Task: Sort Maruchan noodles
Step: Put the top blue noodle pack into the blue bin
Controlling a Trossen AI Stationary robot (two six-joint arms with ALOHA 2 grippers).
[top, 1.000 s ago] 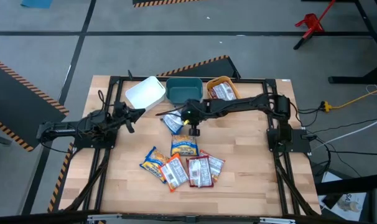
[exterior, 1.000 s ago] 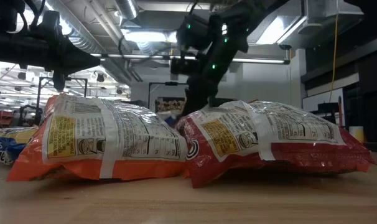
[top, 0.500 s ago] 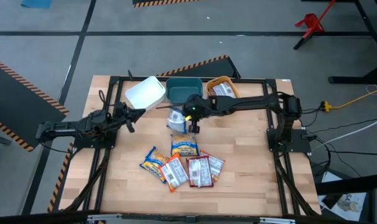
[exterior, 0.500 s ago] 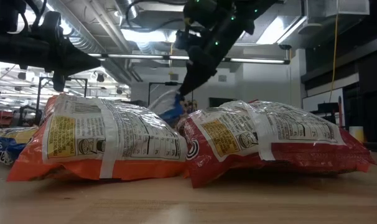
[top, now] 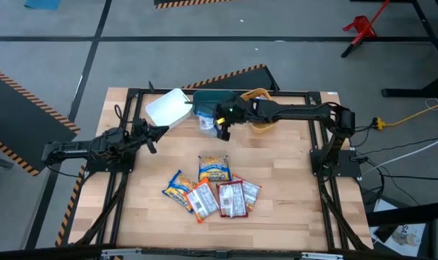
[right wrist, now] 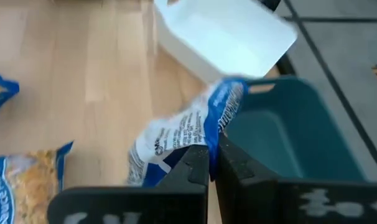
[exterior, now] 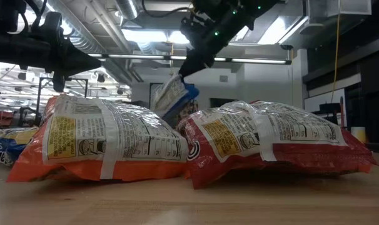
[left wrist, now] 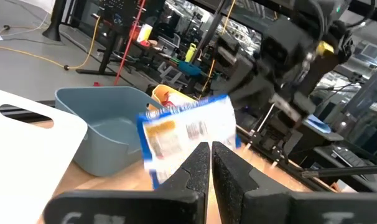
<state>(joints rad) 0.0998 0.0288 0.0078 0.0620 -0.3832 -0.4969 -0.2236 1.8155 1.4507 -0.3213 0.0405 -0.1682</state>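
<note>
Wooden worktop, three bins along its far edge. Right gripper, pinching a blue-white noodle packet, has lifted it off the worktop's middle to the teal bin rim: drop likely imminent. Left gripper waits, pressed together, near the left edge.

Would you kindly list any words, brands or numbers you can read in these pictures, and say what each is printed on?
No text reads for certain.
On the orange plastic noodle packet: back-panel print too small.
On the red plastic noodle packet: likewise.
On the blue-white plastic noodle packet in the right gripper: blurred.
</note>
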